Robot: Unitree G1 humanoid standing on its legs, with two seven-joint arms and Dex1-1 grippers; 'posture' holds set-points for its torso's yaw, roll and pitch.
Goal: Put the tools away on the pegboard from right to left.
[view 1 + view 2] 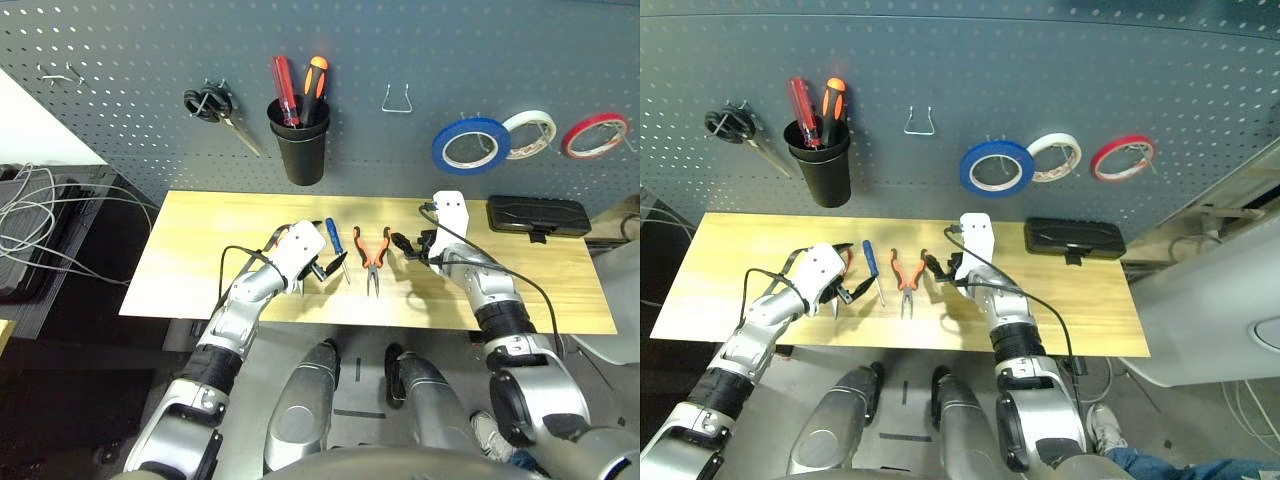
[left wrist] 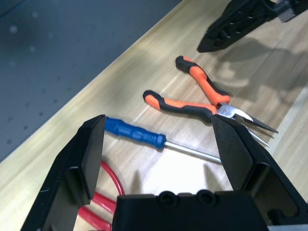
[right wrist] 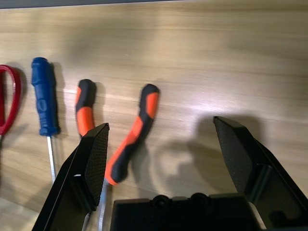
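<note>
We see a light wooden table (image 1: 200,250) bearing red-handled scissors (image 2: 103,192), a blue-handled screwdriver (image 1: 334,240), orange-and-black pliers (image 1: 373,255) and a black case (image 1: 537,215).

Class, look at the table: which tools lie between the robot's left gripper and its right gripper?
In the left eye view, the blue-handled screwdriver and the orange-and-black pliers lie side by side between the open left gripper and the open right gripper.

Workshop-type bench setup. Dark grey pegboard (image 1: 400,50) spans the far wall, carrying metal hooks, tape rolls (image 1: 530,135), black-handled scissors (image 1: 215,108) and a black cup (image 1: 300,145) of screwdrivers. Light wooden table (image 1: 200,260) sits below; loose cables (image 1: 40,230) at far left.
</note>
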